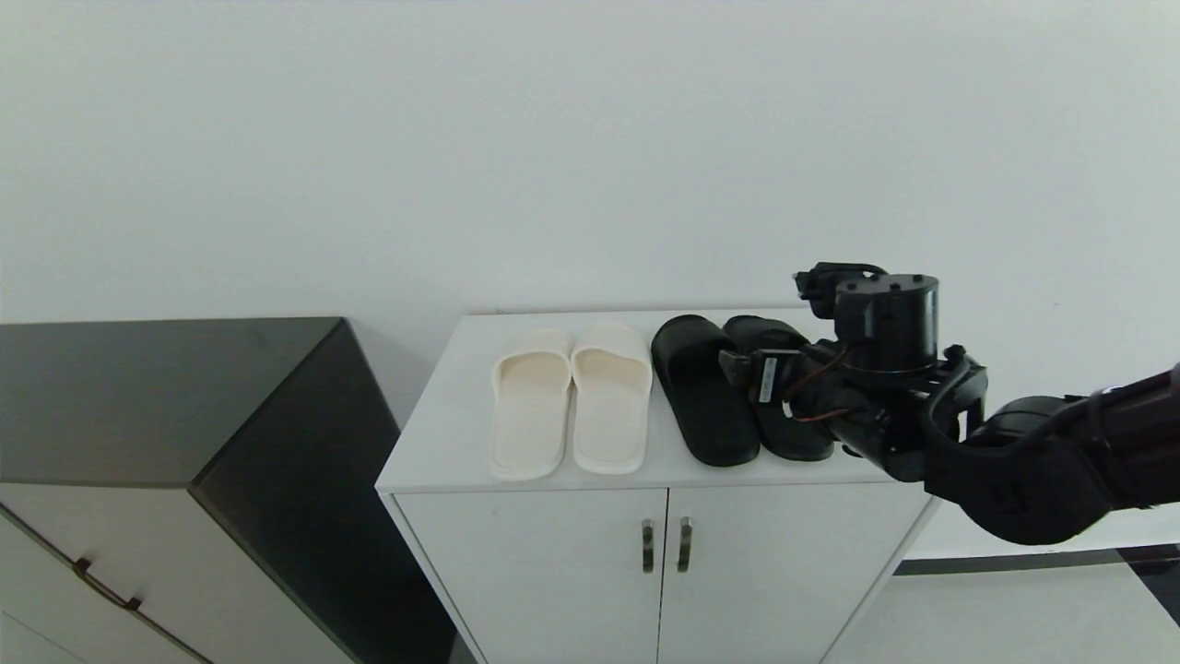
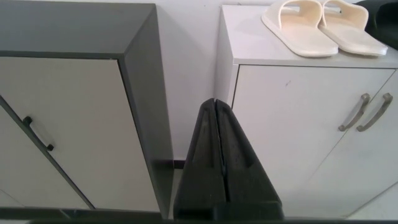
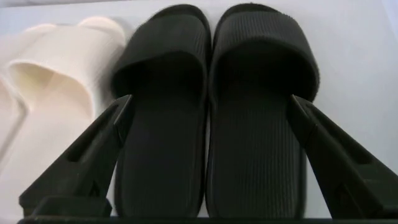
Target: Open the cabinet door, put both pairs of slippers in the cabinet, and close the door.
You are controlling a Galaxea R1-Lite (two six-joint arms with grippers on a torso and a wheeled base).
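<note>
A white cabinet (image 1: 442,443) has both doors (image 1: 544,572) shut, with two metal handles (image 1: 666,544) at the centre seam. On its top lie a cream pair of slippers (image 1: 572,401) and, to their right, a black pair (image 1: 737,392), toes toward the wall. My right gripper (image 1: 770,360) hovers over the black pair (image 3: 211,74), open wide, one finger on each outer side of the pair (image 3: 209,102) and nothing held. My left gripper (image 2: 215,106) is shut on nothing, low before the gap left of the white cabinet (image 2: 280,124).
A dark-topped cabinet (image 1: 166,397) with pale doors stands left of the white one, a narrow gap between them. A plain white wall (image 1: 590,138) rises right behind both. Bare floor (image 1: 1014,618) shows at the lower right.
</note>
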